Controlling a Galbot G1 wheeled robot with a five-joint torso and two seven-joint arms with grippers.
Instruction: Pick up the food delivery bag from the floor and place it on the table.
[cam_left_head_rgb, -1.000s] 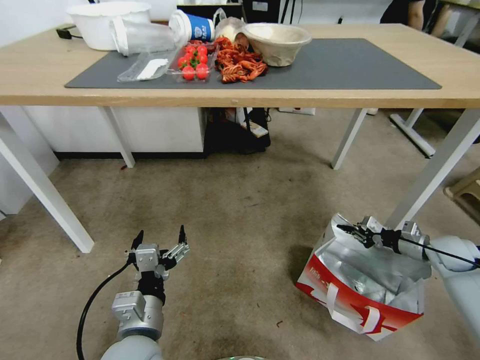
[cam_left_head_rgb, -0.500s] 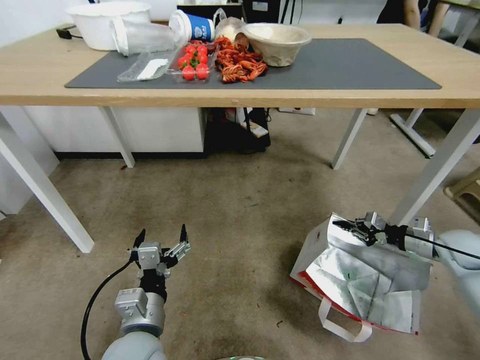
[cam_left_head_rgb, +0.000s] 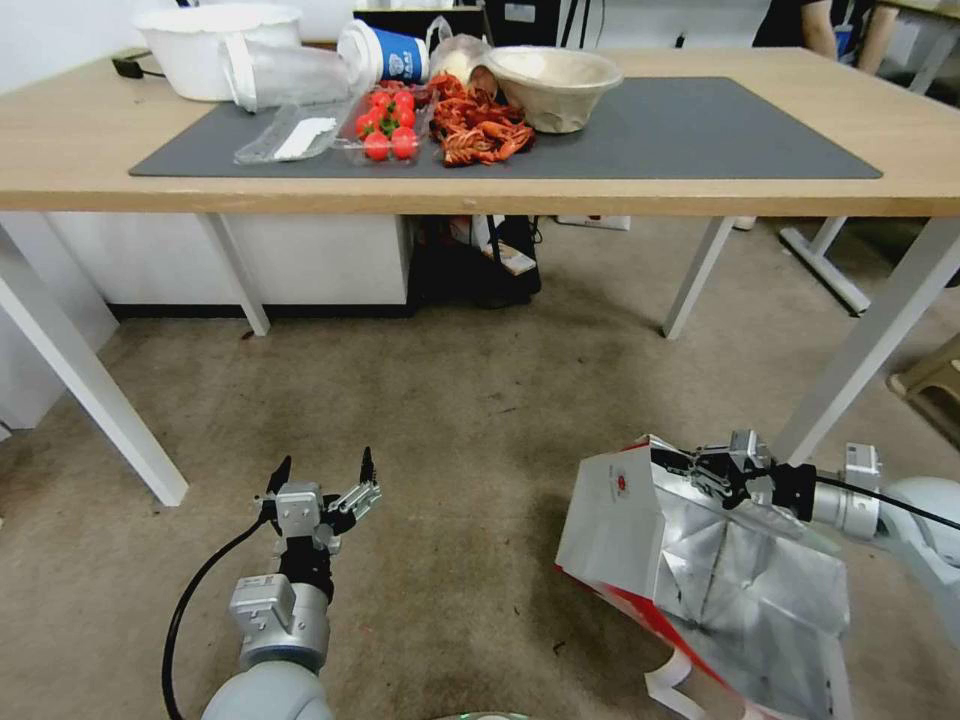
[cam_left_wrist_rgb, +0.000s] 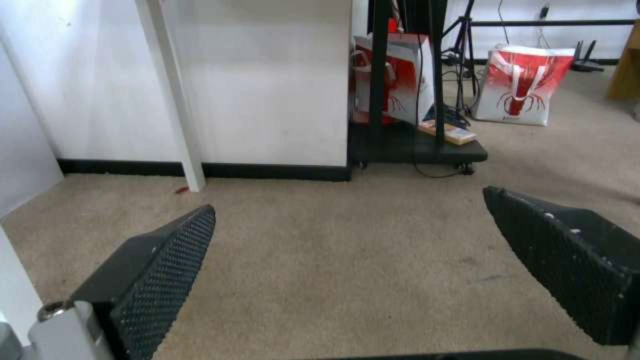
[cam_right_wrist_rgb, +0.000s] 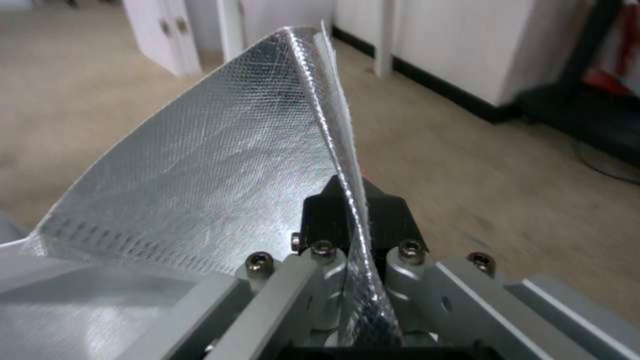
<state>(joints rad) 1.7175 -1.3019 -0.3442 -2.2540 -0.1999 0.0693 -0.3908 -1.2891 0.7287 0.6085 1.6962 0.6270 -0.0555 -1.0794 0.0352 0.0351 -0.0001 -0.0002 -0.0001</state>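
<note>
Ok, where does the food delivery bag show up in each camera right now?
Head view: food delivery bag low on the robot's right, tilted, its rim pinched by the right hand.
Right wrist view: its foil rim runs up from between the shut fingers.
Left wrist view: not this bag.
Shared landmark: the carpet floor.

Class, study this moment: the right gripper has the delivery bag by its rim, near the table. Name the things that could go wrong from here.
1. The right gripper pinches only the thin foil rim of the food delivery bag, so it might tear or slip free.
2. The bag hangs tilted beside a white table leg and below the table edge; lifting could snag it.
3. Food crowds the mat's left side, limiting landing space.
</note>
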